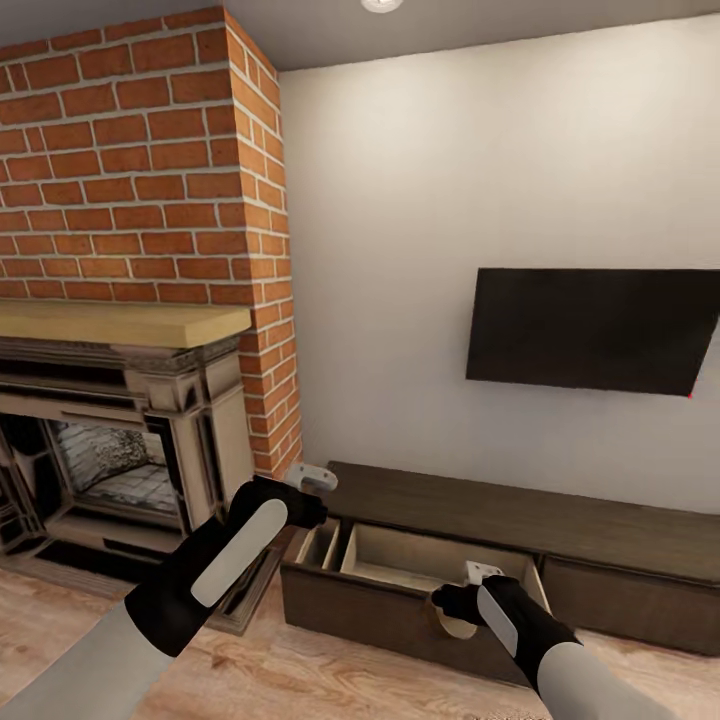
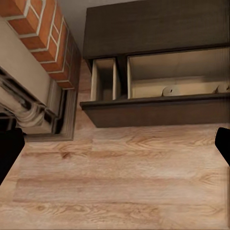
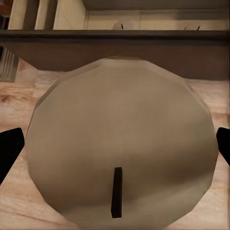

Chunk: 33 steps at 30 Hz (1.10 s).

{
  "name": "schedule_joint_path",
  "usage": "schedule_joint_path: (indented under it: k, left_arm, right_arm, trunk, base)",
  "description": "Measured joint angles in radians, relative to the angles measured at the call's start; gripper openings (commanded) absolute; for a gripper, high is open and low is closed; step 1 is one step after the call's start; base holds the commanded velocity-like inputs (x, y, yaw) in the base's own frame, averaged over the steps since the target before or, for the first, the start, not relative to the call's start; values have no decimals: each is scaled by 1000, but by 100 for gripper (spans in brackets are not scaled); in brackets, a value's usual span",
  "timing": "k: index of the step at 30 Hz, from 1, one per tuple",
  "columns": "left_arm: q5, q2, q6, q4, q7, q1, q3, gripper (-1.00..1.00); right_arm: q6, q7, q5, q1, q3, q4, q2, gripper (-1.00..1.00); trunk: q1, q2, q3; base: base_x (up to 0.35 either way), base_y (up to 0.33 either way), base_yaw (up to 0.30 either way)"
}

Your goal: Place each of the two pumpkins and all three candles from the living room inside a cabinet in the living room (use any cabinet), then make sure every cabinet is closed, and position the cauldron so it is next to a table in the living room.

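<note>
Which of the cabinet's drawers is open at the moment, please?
The leftmost drawer of the cabinet, nearest the fireplace; its neighbour's front sits flush.

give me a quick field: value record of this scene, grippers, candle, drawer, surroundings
right gripper: shut on a candle, held in front of the open drawer
candle: grey-beige cylinder, wick end facing the right wrist camera
left gripper: open, holding nothing, over the wood floor
cabinet: long, low, dark brown, against the wall under the TV
drawer: pulled out, pale inside, with a narrow side compartment
drawer contents: two pale rounded shapes near the front, likely candles
fireplace: brick, at the robot's left
pumpkins: none seen
</note>
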Motion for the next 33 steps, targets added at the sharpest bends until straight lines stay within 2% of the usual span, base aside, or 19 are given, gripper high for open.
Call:
schedule_joint_path:
  k: [12,33]
  left_arm:
    - [0,0,0,0,0,0,0,100]
    - [0,-1,0,1,-1,0,-1,100]
  right_arm:
    - [3,0,0,0,0,1,-1,-100]
    - [5,1,-1,0,-1,2,-1,-100]
  trunk:
    - [0,0,13]
    - [-1,0,31]
  base:
    - [32,0,-242]
    - [316,-25,-264]
